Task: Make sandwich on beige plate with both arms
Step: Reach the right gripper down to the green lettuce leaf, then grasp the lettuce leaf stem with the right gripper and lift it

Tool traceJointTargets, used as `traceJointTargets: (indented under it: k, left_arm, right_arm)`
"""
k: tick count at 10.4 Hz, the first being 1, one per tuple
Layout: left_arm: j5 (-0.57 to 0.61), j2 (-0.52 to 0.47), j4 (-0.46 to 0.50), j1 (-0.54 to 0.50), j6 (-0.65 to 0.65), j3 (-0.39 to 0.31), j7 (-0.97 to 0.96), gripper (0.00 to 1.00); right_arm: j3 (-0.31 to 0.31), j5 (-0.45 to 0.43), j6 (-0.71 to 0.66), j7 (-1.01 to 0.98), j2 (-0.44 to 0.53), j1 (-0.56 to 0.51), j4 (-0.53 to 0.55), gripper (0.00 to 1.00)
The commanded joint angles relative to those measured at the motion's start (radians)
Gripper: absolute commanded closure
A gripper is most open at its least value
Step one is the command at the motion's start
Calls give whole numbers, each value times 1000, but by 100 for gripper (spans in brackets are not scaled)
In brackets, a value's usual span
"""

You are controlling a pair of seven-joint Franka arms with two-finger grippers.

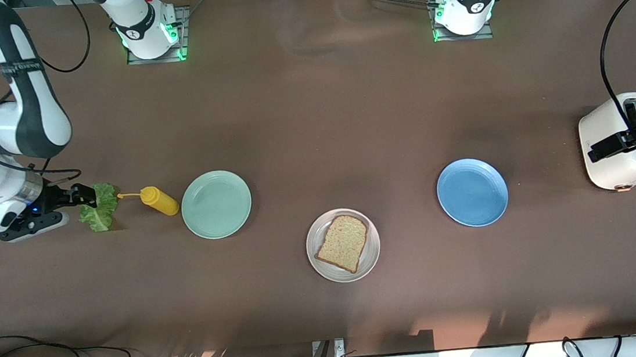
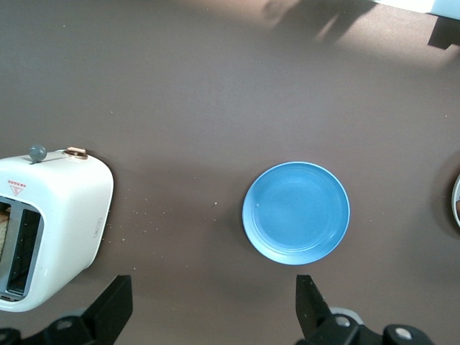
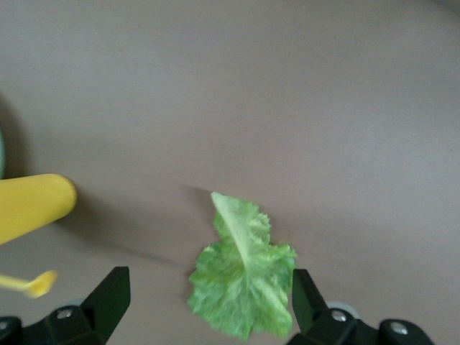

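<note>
Right gripper [image 1: 81, 195] open over lettuce leaf [image 1: 99, 207]; left gripper [image 1: 612, 144] open above toaster [image 1: 621, 143].

Beige plate [image 1: 319, 266], nearest the front camera, holds one bread slice [image 1: 343, 243]. Farther from the camera than the beige plate, toward the right arm's end, lie the lettuce and a mustard bottle [image 1: 159, 200]. Risk: jaws closing on the thin, limp leaf may slip or tear it, or nudge the bottle beside it.
</note>
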State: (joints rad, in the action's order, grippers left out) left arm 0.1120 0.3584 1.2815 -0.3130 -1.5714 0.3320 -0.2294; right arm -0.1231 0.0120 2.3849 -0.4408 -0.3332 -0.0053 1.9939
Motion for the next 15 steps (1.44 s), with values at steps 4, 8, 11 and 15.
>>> traceJointTargets:
  k: [4, 8, 11, 15]
  left_arm:
    - [17, -27, 25, -14, 7, 12, 22, 0]
    - [17, -23, 25, -11, 7, 12, 22, 0]
    - [17, -23, 25, -8, 7, 12, 22, 0]
    - [17, -21, 25, -6, 7, 12, 24, 0]
  right_arm:
    - [13, -1, 132, -205, -122, -74, 28, 0]
    - [39, -1, 163, -208, -176, -105, 29, 0]
    - [40, -1, 162, -226, -178, -105, 31, 50]
    - [54, 2, 149, -228, -147, -105, 36, 100]
